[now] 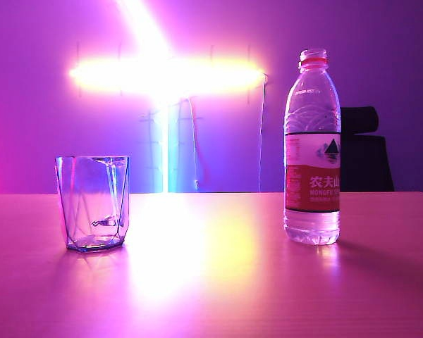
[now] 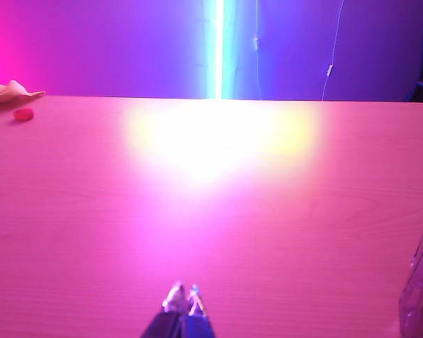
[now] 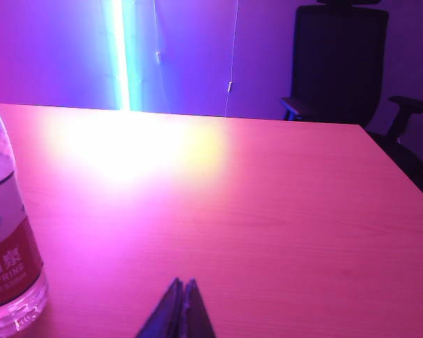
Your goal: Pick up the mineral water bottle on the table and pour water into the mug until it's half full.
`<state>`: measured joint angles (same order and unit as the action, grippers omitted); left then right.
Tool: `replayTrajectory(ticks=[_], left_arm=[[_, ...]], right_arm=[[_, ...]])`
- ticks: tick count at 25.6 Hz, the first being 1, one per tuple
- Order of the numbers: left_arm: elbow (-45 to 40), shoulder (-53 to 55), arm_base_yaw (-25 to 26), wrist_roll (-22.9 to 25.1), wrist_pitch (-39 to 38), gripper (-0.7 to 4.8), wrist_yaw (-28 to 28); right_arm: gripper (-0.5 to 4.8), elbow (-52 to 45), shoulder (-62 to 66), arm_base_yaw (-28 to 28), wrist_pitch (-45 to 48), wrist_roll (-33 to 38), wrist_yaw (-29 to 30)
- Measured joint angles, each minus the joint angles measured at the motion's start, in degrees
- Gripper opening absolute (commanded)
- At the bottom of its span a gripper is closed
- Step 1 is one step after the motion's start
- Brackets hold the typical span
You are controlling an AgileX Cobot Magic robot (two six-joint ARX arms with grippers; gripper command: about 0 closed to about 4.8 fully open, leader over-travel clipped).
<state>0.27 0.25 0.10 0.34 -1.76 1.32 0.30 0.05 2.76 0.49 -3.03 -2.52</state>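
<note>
**Bottle and mug stand apart on the worktop, both end effectors clenched and empty**

A broad pink-orange worktop (image 1: 211, 282) fills the exterior view under strong magenta and violet light. A glowing cross-shaped lamp (image 1: 166, 74) shines on the back wall and throws a bright patch across the wood.

Taking that bright patch as the clock's centre, the mug (image 1: 92, 203), a short clear faceted glass, stands upright at about nine o'clock. The mineral water bottle (image 1: 312, 151) stands upright at about three o'clock, well apart from the mug. It is clear and ribbed, with a red-and-white label and a red neck ring, and its mouth carries no cap. A dark office chair (image 1: 366, 151) sits behind it.

The left end effector (image 2: 184, 299) hangs low over bare worktop, its two fingertips pressed together with nothing between them; the mug's edge shows just at the side of its view. A small red cap (image 2: 23, 114) lies far off near the worktop's far edge.

The right end effector (image 3: 181, 287) is likewise clenched and empty, near the bottle but not touching it.
</note>
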Motion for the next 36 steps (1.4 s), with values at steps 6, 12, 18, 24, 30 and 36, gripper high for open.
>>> replayTrajectory(ticks=[6, 12, 18, 24, 30, 36], left_arm=[[0.0, 0.0, 0.0, 0.0, 0.0, -0.02, 0.0], [0.0, 0.0, -8.72, 0.0, 0.0, -0.02, 1.97], [0.0, 0.35, -28.46, 0.0, 0.07, -0.02, 2.32], [0.0, 5.38, -34.53, 0.0, -0.07, -0.02, 2.29], [0.0, 6.36, -34.6, 0.0, -0.37, -0.02, 2.34], [0.0, 6.34, -34.62, 0.0, -0.37, -0.02, 2.34]], right_arm=[[-0.05, 0.0, 0.0, 0.0, 0.0, 2.75, 0.15], [-0.05, 0.0, 0.0, 0.0, 0.22, 7.21, 2.84], [-0.04, 2.29, 0.04, 0.02, 2.19, 19.02, 12.17], [0.0, 10.99, 0.31, 0.04, -3.67, 24.7, 15.5], [4.06, 14.75, 8.22, 0.13, -6.58, 25.09, 18.64], [4.79, 14.4, 22.29, 4.59, -5.84, 16.37, 20.72]])
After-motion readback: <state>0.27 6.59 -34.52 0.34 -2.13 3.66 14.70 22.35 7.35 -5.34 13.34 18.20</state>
